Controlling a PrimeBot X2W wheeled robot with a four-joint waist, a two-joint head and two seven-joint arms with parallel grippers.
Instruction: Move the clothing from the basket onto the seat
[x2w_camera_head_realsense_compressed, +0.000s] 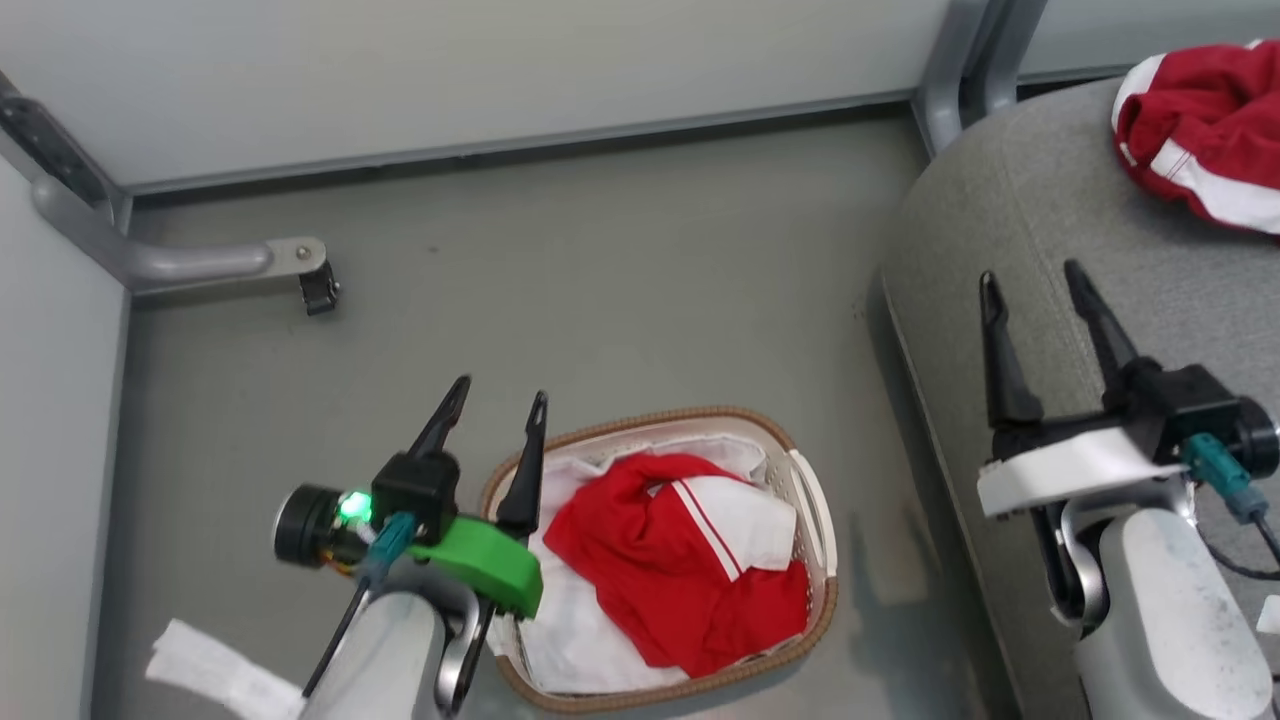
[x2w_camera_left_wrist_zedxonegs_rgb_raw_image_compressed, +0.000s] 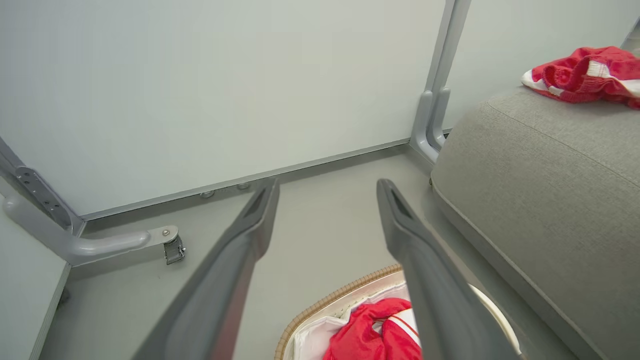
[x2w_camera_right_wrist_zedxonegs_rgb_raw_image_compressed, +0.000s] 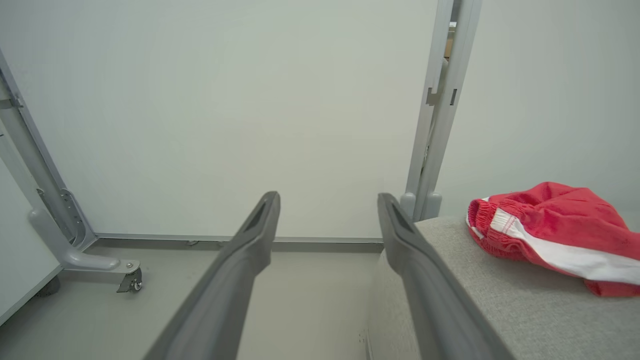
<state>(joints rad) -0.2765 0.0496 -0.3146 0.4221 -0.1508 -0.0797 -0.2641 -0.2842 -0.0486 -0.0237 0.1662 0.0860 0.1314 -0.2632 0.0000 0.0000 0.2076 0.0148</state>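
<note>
The basket sits on the grey floor near the seat, with a strip of floor between them. One red-and-white garment lies crumpled in the basket on a white liner. A second red garment lies on the seat, towards its far side. The left claw hangs over the basket's left rim, fingers spread wide and holding nothing. The right claw hovers over the seat's rounded corner, equally wide and empty. A partition leg with a caster stands well apart from the basket, and a white strip lies by the left arm.
</note>
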